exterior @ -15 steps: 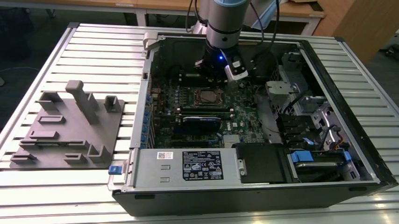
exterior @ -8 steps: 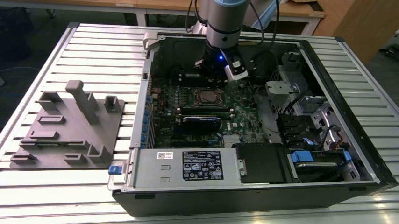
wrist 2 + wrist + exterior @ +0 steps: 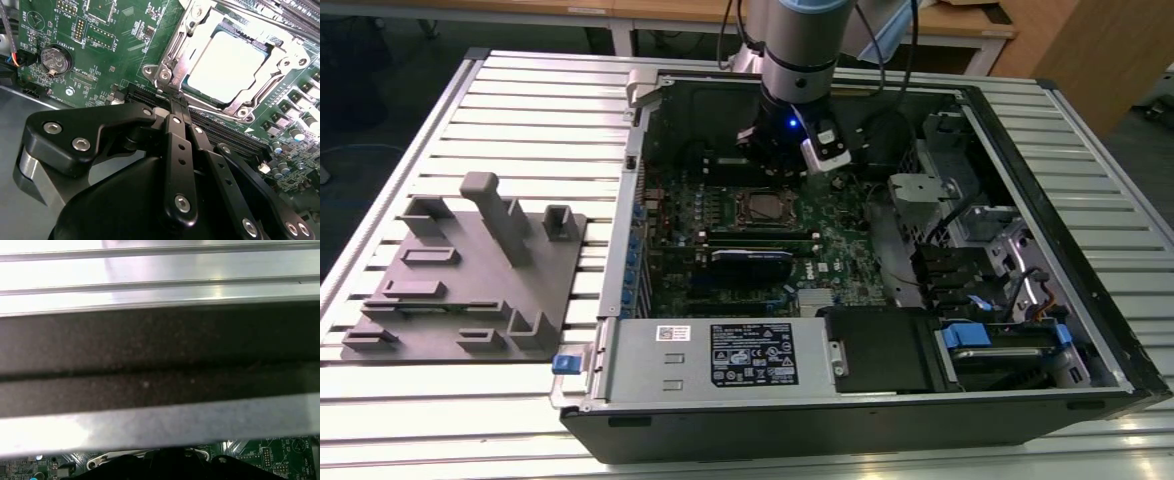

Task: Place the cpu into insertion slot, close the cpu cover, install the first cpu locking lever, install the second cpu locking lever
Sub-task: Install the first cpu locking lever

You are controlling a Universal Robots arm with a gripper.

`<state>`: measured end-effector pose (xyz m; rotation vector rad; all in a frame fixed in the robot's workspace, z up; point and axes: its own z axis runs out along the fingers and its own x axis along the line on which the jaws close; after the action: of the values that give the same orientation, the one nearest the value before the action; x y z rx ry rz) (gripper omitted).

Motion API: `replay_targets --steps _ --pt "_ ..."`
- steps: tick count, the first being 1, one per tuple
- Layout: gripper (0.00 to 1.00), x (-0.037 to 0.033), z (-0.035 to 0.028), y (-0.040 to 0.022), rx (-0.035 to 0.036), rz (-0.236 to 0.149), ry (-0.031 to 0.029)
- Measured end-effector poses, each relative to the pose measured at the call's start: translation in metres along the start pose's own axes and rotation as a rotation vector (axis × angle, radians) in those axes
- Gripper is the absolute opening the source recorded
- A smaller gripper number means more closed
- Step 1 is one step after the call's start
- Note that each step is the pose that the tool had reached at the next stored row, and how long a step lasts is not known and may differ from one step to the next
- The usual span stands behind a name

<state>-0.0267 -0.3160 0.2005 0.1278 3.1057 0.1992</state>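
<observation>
1. Exterior view. The arm (image 3: 797, 50) descends vertically from the top edge into the open computer case (image 3: 854, 300), which lies on its side on the ribbed metal bench (image 3: 520, 90). The hand (image 3: 771, 150) hangs over the far part of the green motherboard (image 3: 720, 230), just beyond the insertion slot (image 3: 761, 207). The slot appears as a small square with a silver rim and a darker centre. A grey fixture plate (image 3: 467, 285) with upright pegs lies on the bench toward the exterior view's left, well apart from the case. The fingertips are hidden by the wrist body and shadow.

2. Second wrist view. The black linkage of the hand (image 3: 176, 107) fills the lower half. Its fingers (image 3: 179, 150) lie pressed together with no gap between them, clenched on nothing, the tips just beside the near corner of the slot (image 3: 165, 75). The cpu (image 3: 227, 62), a pale, glossy square face, sits inside the slot. The cpu cover (image 3: 192, 37), a silver frame with a cut-out centre, lies around the cpu. Whether the locking levers are latched cannot be determined. A round coin cell (image 3: 53, 61) sits on the board, well apart from the slot.

3. First wrist view. A dark case wall (image 3: 160, 360) and bright bench slats (image 3: 160, 270) take up most of the frame. A strip of green board (image 3: 270, 455) and a cropped part of the hand (image 3: 165, 465) appear at one edge; detail is indistinct.
</observation>
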Motion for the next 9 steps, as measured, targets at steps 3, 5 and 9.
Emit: replay_targets --steps 3,5,9 --pt "0.11 -0.0002 0.0006 -0.0001 0.0028 0.0 -0.0003" --pt "0.11 -0.0003 0.0012 -0.0001 0.0058 0.0 -0.0006" --pt "0.11 -0.0004 0.0018 -0.0002 0.012 0.0 -0.0009"
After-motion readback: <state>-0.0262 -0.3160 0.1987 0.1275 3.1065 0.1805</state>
